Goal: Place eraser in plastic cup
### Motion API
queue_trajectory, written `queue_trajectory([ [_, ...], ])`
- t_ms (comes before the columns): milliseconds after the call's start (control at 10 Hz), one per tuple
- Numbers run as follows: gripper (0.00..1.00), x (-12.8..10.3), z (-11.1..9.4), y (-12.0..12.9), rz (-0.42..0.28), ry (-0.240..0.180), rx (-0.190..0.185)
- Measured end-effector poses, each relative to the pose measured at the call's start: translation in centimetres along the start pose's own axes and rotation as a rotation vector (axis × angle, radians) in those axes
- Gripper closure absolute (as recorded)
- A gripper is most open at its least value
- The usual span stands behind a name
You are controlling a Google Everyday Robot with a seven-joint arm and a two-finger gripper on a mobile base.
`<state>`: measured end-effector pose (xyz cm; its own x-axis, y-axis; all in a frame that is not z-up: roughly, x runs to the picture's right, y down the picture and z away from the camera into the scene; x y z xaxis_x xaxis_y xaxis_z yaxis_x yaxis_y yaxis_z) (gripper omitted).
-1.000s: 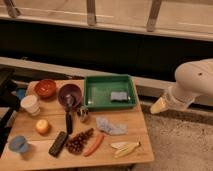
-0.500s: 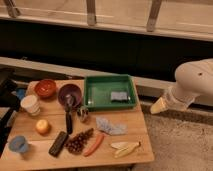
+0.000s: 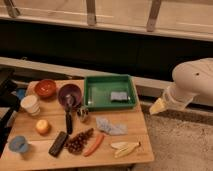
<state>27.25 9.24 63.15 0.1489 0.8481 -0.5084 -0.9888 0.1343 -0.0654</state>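
I have the gripper (image 3: 157,106) at the right of the view, a pale yellowish tip at the end of the bulky white arm (image 3: 194,81). It hangs off the right edge of the wooden table (image 3: 54,116), over the floor, and touches nothing. Whether it is apart or together I cannot tell from here.

The black, elongated rectangular eraser (image 3: 58,143) lies well apart from the gripper, far across the table toward the left of the view and nearer the front edge than the gripper is. It lies flat on the wood, slightly slanted. The small, short, round light-blue plastic cup (image 3: 19,145) stands farther still from the gripper, near the front left corner, beside the eraser but not touching it.

Closest to the gripper is the green rectangular plastic tray (image 3: 108,78), with a grey-blue sponge (image 3: 118,96) lying in it. Below the tray, on the gripper's side of the table, lie a crumpled blue-grey cloth (image 3: 111,126) and a pale yellow banana (image 3: 125,148).

Between those and the eraser I see an orange carrot (image 3: 93,145) and a dark bunch of grapes (image 3: 79,141), the grapes just beside the eraser.

Farther back on the eraser's side stand a purple bowl (image 3: 69,94), a red-orange bowl (image 3: 45,88) and a taller white cup (image 3: 31,105). A slim black-handled utensil (image 3: 68,120) runs forward from the purple bowl, and a round yellow-orange fruit (image 3: 42,126) sits behind the light-blue cup.
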Motion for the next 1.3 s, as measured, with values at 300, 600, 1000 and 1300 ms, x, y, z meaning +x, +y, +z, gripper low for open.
queue_trajectory([
  [300,0.2,-1.4,0.4,7.5,-0.125,0.013,-0.043],
  [600,0.2,-1.1,-0.1,16.5,-0.222,0.02,-0.116],
  [1000,0.2,-0.9,-0.1,17.2,-0.233,0.017,-0.113],
  [1300,0.2,-0.8,-0.6,19.0,-0.271,-0.002,-0.139],
])
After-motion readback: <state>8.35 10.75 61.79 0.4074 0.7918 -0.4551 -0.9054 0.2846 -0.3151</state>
